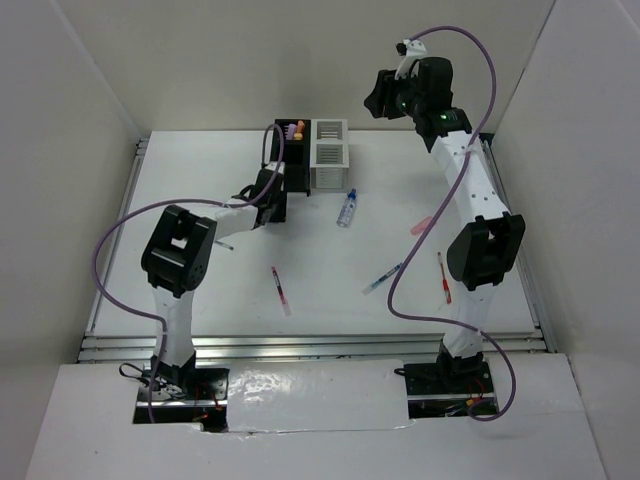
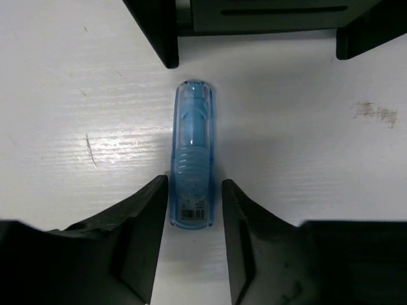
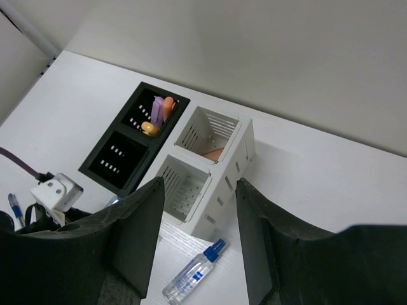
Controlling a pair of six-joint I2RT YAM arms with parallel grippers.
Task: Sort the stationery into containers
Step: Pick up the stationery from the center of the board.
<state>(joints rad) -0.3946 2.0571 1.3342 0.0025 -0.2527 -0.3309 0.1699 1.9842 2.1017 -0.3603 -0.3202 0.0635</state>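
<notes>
The 2 matt black plastic fingers (image 2: pixel 143 235) of the left claw (image 2: pixel 194 189) flank a glossy, stubby translucent blue plastic marker (image 2: pixel 192 140). The white tabletop (image 2: pixel 305 159) under the claw is smooth, faintly sheened and scuffed.

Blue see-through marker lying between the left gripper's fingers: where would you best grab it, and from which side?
Grip the blue marker across its barrel, toward the labelled end, coming straight down from above. It lies flat on the table, so probably only its two long sides offer a hold, and the left gripper straddles exactly those, lined up with its narrow width.
</notes>
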